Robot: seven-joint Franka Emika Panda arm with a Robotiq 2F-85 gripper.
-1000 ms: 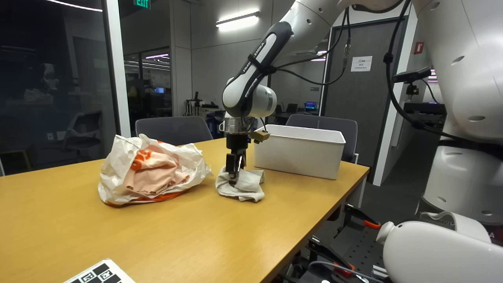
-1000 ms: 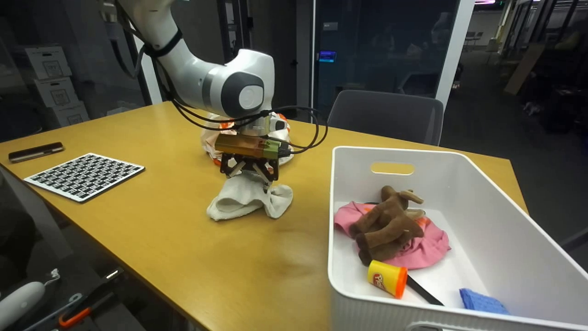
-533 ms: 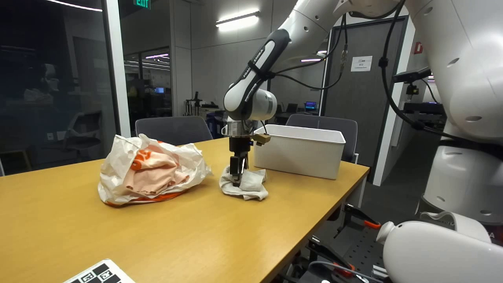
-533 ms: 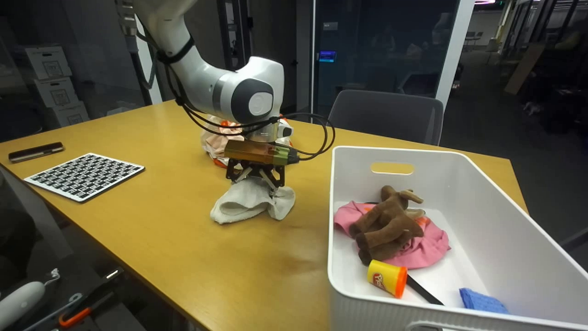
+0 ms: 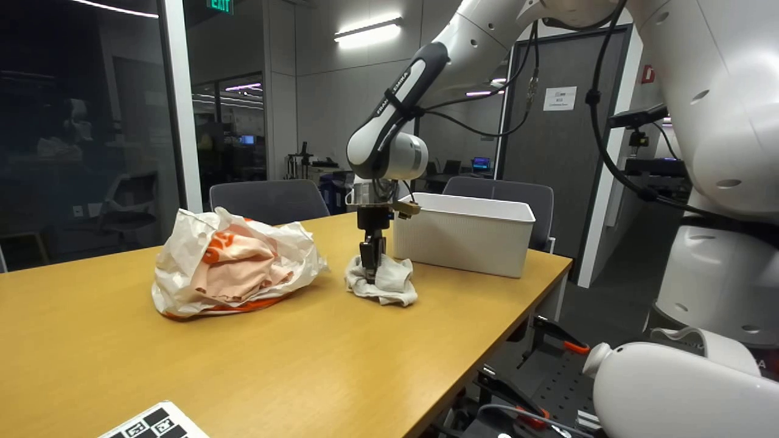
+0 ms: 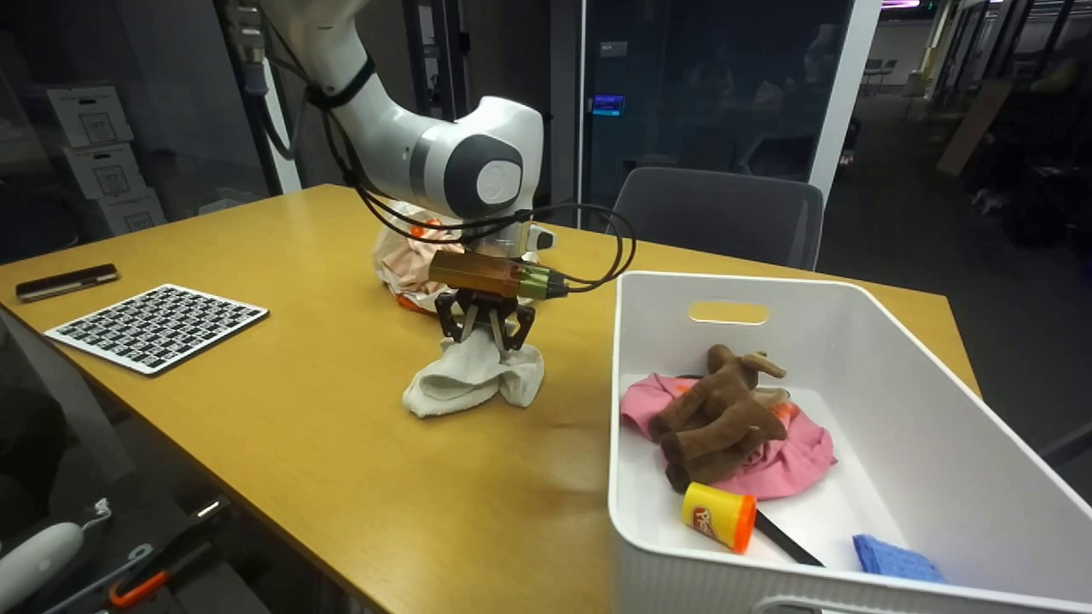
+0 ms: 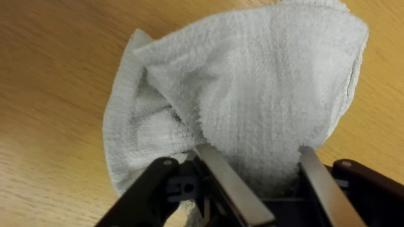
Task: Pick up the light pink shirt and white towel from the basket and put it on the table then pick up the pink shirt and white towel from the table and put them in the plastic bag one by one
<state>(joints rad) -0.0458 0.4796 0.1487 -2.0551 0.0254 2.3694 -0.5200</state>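
I pinch the white towel (image 7: 262, 91) with the gripper (image 7: 253, 149), cloth bunched between its jaws, low in the wrist frame. In an exterior view the towel sits mid-frame on the table (image 5: 292, 365); the light pink shirt (image 5: 240, 267) lies in the plastic bag (image 5: 175, 261), center-left.

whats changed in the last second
The hand has edged right in both exterior views, toward the basket, and its fingers have closed in on the towel, apparently gripping it; the towel has bunched and shifted slightly the same way. The bag, the shirt in it and the basket stayed put.
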